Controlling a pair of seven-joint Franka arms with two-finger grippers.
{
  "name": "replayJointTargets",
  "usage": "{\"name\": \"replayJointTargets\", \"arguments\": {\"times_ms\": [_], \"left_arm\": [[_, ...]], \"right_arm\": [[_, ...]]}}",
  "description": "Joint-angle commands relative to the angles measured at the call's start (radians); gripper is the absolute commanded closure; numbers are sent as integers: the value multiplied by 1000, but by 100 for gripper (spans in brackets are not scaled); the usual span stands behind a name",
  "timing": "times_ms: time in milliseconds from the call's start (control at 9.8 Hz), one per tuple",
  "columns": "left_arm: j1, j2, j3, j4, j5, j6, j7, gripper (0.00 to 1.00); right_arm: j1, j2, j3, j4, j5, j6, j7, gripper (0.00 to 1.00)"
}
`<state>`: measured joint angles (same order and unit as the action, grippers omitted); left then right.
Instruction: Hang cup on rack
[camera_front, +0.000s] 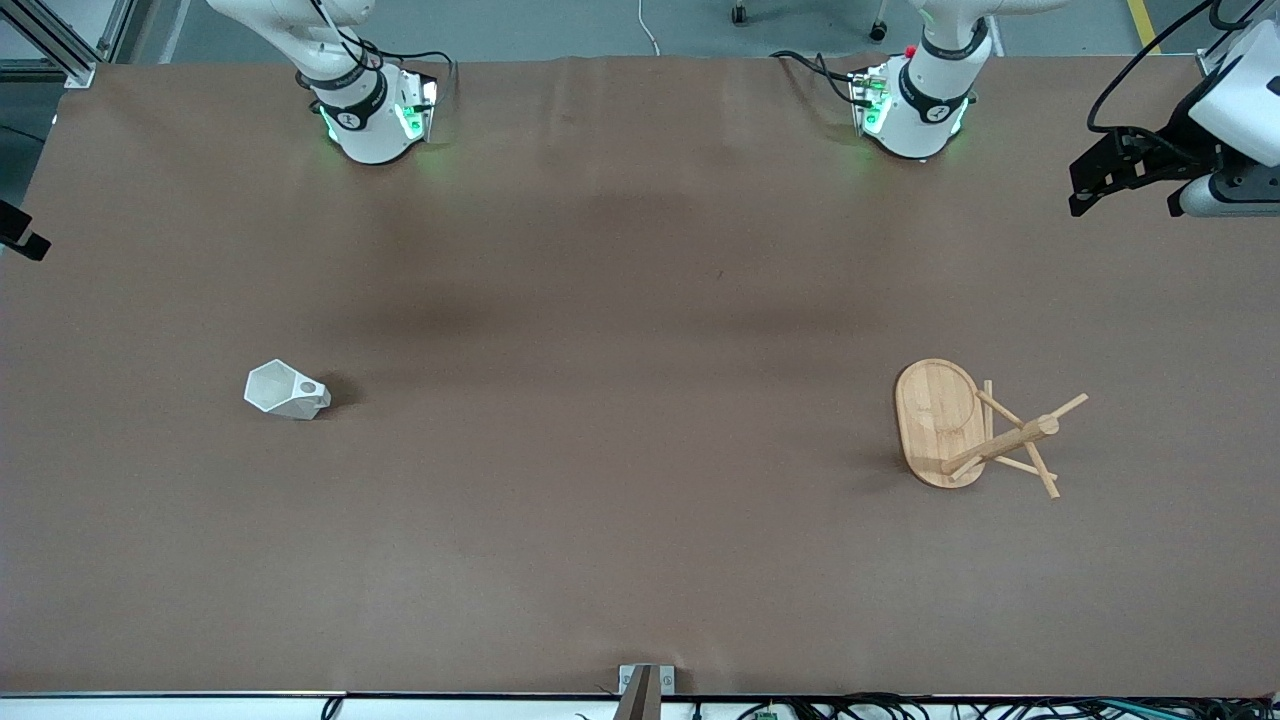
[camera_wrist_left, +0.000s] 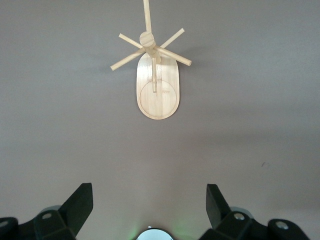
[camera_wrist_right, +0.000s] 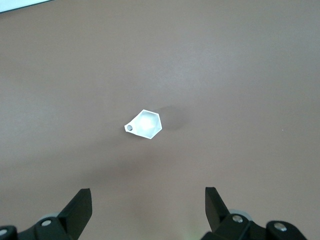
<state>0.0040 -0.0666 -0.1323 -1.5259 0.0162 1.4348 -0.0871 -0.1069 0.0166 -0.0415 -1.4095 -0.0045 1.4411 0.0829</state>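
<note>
The white faceted cup (camera_front: 285, 390) stands upright on the brown table toward the right arm's end, its handle tab with the round hole showing. It also shows in the right wrist view (camera_wrist_right: 145, 124). The bamboo rack (camera_front: 938, 420) stands upright on its oval base toward the left arm's end, pegs sticking out from the post. It also shows in the left wrist view (camera_wrist_left: 157, 85). My left gripper (camera_wrist_left: 150, 192) is open and empty, high above the table with the rack ahead of it. My right gripper (camera_wrist_right: 148, 195) is open and empty, high above the table with the cup ahead of it.
The table (camera_front: 620, 450) is covered in plain brown paper. The two arm bases (camera_front: 375, 110) (camera_front: 915, 100) stand along its edge farthest from the front camera. The left arm's black hand (camera_front: 1120, 170) shows at the table's end.
</note>
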Motion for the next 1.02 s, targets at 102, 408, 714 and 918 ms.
{"name": "replayJointTargets", "arguments": {"times_ms": [102, 408, 714, 918], "left_arm": [[-1, 19, -1, -11, 1, -4, -6, 0], [8, 28, -1, -11, -4, -4, -6, 0], [5, 28, -1, -11, 2, -4, -8, 0], [4, 30, -1, -11, 2, -4, -8, 0]], "right_arm": [[-2, -18, 5, -22, -6, 4, 11, 0], [-2, -18, 5, -17, -6, 4, 11, 0], [4, -15, 11, -11, -15, 1, -14, 0], [6, -14, 11, -19, -15, 2, -90, 0]]}}
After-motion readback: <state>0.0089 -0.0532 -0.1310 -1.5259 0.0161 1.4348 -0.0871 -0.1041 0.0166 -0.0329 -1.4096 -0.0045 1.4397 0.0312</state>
